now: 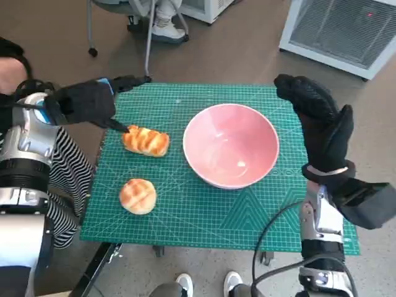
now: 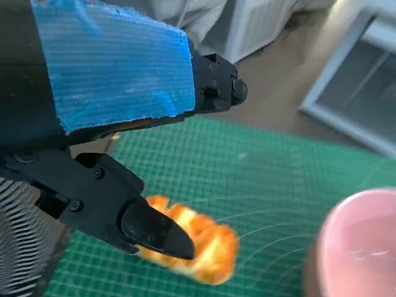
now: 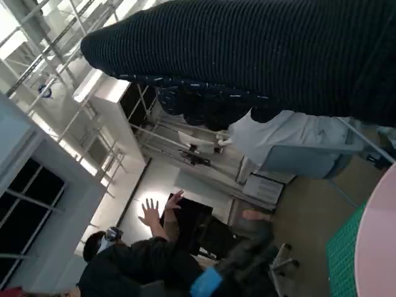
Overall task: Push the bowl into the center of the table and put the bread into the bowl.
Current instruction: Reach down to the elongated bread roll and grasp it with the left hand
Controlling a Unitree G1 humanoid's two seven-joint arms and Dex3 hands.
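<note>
- Left hand (image 1: pixel 86 102) over long bread (image 1: pixel 146 141), fingertip at its end; grip unclear.
- Right hand (image 1: pixel 318 127) raised, spread, empty, beside pink bowl (image 1: pixel 231 146).
- Bowl mid-table (image 1: pixel 204 216); round bun (image 1: pixel 137 196) nearby.

open mat between long bread (image 1: pixel 146 141) and pink bowl (image 1: pixel 231 146), round bun (image 1: pixel 138 196) near front edge
</note>
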